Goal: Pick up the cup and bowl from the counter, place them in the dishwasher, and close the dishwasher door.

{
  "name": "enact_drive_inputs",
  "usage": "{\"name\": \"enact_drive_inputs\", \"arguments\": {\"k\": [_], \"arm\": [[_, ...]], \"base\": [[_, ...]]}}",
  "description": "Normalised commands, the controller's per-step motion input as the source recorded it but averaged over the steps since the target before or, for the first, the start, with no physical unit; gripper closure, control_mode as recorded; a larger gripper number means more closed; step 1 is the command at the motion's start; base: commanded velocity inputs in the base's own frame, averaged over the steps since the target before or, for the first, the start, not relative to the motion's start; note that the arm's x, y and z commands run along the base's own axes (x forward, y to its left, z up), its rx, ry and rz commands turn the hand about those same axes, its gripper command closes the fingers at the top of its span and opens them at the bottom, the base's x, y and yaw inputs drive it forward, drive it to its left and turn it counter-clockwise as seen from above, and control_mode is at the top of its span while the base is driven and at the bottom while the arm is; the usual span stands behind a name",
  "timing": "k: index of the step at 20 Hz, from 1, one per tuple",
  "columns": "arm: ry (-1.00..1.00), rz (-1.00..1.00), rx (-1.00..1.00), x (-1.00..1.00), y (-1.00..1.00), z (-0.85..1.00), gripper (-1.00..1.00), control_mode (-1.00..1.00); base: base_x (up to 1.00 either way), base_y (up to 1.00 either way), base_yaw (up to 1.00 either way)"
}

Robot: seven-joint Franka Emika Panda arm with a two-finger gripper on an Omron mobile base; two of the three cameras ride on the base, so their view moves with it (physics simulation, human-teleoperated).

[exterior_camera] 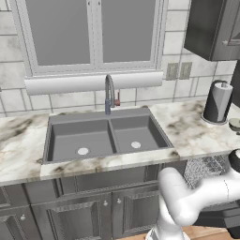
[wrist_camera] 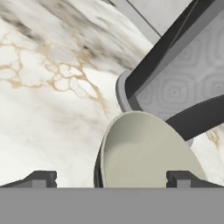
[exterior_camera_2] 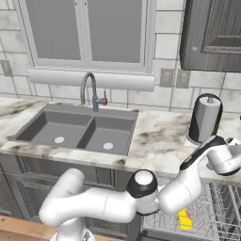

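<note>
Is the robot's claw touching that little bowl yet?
Apart. In the hand view the open gripper has one fingertip out over bare counter, the other in front of the bowl, neither closed on it.

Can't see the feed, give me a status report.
Pincer open, over bowl. Bowl on counter, not gripped. Cup already in dishwasher rack. Paper towel holder close behind bowl.
</note>
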Motion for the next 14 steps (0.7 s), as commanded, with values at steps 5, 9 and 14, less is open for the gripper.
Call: {"name": "enact_drive_inputs", "arguments": {"k": [5, 9, 14], "arm": [[0.04, 0.05, 0.0, 0.29, -0.29, -0.18, -1.0, -1.0], [0.03, 0.06, 0.0, 0.22, -0.24, -0.18, 1.0, -1.0], [0.0, 0.07, 0.0, 0.04, -0.22, -0.02, 1.0, -1.0]], "base": [[0.0, 0.0, 0.0], [0.0, 0.0, 0.0], [0.0, 0.0, 0.0]]}}
